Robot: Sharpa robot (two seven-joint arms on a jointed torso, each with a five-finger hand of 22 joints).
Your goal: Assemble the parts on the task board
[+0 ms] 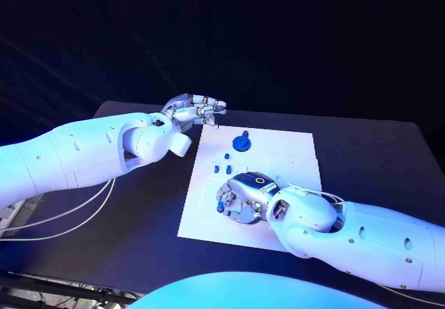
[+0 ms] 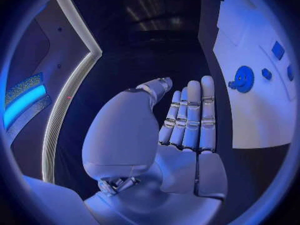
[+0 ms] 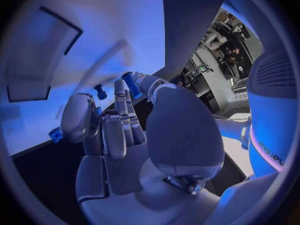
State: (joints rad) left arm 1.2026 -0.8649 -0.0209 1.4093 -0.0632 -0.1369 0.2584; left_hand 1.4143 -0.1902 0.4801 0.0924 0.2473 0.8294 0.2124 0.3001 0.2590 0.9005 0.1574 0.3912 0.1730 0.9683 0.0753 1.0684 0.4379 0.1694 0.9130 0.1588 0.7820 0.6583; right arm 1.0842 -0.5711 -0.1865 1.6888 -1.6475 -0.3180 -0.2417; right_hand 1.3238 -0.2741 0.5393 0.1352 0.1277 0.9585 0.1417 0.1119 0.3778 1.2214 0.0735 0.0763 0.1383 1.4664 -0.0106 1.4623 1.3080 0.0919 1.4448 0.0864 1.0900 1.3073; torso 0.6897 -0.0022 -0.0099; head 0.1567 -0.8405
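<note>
Matte white rectangular task board [image 1: 278, 154] lies flat mid-table on the dull black tabletop [image 1: 371, 148], w/ bare black margin on all sides. On it: a round blue gear-like part w/ a raised hub [image 1: 242, 142] toward the far end, well apart from a cluster of small blue peg-shaped parts [image 1: 224, 169] nearer the middle.

Right hand [image 1: 243, 198], silver segmented metal, sits over the board's near-left area, fingers curled down among small blue pieces. Right wrist view shows a small blue peg [image 3: 129, 79] at its fingertips, apparently pinched, w/ another blue peg [image 3: 99, 90] standing on the white surface just beside.

Left hand [image 1: 193, 109] is raised beyond the board's far-left corner, off the plate. Left wrist view shows its fingers [image 2: 190, 117] straight, pressed side by side, thumb alongside, holding nothing; the gear [image 2: 243, 79] lies well clear of it.

Open board surface remains to the right of the parts.
</note>
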